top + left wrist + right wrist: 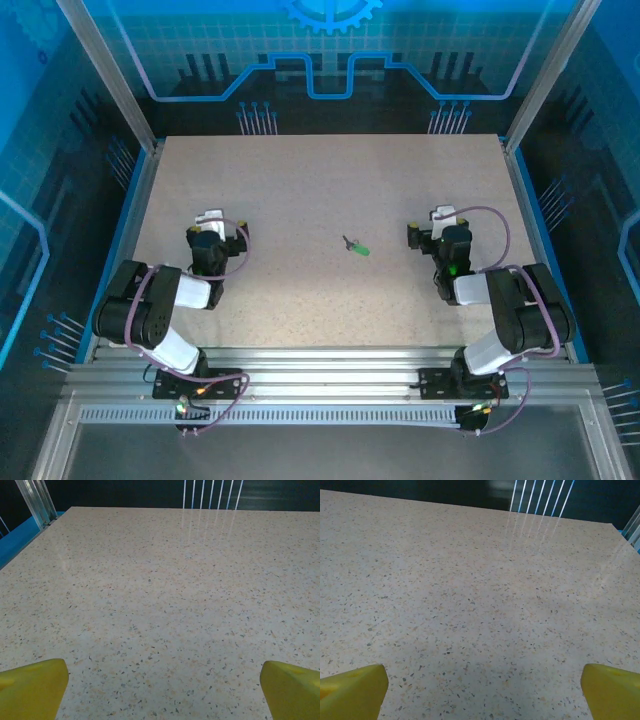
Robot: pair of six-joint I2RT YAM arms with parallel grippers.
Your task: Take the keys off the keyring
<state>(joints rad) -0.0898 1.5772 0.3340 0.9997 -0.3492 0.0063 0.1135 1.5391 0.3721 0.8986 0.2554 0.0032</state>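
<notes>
A small green key on a dark keyring (355, 246) lies near the middle of the speckled table (330, 180). My left gripper (209, 222) hovers at the left side, well away from the key. Its yellow fingertips (32, 687) sit wide apart at the bottom corners of the left wrist view, with bare table between them. My right gripper (445, 220) hovers at the right side, a short way from the key. Its yellow fingertips (352, 690) also stand wide apart over bare table. Both are open and hold nothing.
A blue-and-metal frame (135, 180) borders the table on the left and right. Thin white lines show on the dark wall beyond the far edge. The arm bases sit on a metal rail (320, 370) at the near edge.
</notes>
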